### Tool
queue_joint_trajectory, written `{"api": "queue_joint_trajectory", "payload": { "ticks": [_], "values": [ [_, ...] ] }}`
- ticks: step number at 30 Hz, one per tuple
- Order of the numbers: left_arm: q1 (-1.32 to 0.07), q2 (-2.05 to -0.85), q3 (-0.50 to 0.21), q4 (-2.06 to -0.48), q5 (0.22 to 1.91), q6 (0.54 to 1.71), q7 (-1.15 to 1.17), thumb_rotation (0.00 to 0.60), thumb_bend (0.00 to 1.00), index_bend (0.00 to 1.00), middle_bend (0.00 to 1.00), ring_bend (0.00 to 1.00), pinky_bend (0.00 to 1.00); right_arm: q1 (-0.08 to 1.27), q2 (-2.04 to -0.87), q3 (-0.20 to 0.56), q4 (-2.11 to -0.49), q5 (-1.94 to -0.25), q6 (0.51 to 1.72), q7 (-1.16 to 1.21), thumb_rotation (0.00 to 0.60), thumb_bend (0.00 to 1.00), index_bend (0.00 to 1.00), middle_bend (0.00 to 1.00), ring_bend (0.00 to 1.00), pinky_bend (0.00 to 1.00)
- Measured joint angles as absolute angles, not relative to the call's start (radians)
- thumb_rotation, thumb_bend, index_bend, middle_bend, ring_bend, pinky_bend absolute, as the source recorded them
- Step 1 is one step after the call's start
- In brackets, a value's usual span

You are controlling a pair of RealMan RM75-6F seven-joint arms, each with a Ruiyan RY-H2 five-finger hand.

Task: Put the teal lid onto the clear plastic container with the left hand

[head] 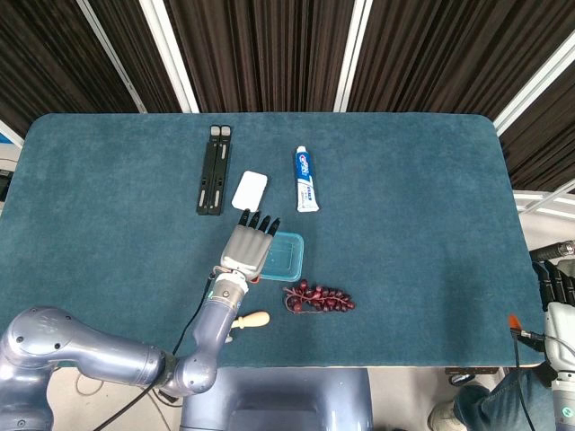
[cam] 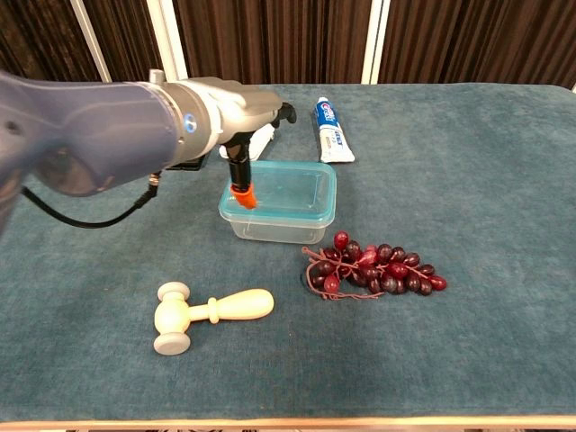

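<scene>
The lid already sits on the container at mid-table, so the task looks nearly done, and the left hand hovers flat over the box's left edge with fingers apart, gripping nothing, one orange fingertip pointing down at the lid's left rim as if to press it home. The right hand hangs off the table's right edge, its fingers too little shown to tell; one lid, one container

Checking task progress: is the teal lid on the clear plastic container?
On. The teal lid covers the clear plastic container, rims aligned.
</scene>
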State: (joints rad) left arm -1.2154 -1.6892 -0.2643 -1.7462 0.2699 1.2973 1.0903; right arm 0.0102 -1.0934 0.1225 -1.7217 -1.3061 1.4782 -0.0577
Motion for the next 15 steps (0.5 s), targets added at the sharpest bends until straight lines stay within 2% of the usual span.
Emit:
{"api": "queue_joint_trajectory", "payload": {
  "ticks": [5, 8, 13, 15],
  "values": [
    [-1.192, -1.644, -0.24, -1.801, 0.305, 1.299, 1.083, 0.6, 0.13, 0.04, 0.11, 0.01, 0.0, 0.01, -1.095, 0.124, -1.721, -1.302, 1.48, -0.061, 0.6, 0.35, 0.0, 0.0, 0.0, 0.0],
    [-1.178, -1.63, -0.233, -1.813, 0.33, 1.294, 1.059, 0.6, 0.15, 0.12, 0.17, 0.01, 0.0, 0.009, -1.096, 0.126, -1.723, -1.299, 1.481, -0.062, 0.6, 0.36, 0.0, 0.0, 0.0, 0.0],
    [-1.156, -1.618, -0.224, -1.81, 0.398, 1.26, 0.995, 0.6, 0.25, 0.25, 0.32, 0.02, 0.0, 0.009, -1.096, 0.128, -1.723, -1.296, 1.481, -0.059, 0.6, 0.35, 0.0, 0.0, 0.0, 0.0],
    [-1.148, -1.609, -0.213, -1.802, 0.452, 1.227, 0.963, 0.6, 0.28, 0.34, 0.38, 0.04, 0.0, 0.009, -1.095, 0.128, -1.724, -1.295, 1.48, -0.058, 0.6, 0.35, 0.0, 0.0, 0.0, 0.0]
  ]
}}
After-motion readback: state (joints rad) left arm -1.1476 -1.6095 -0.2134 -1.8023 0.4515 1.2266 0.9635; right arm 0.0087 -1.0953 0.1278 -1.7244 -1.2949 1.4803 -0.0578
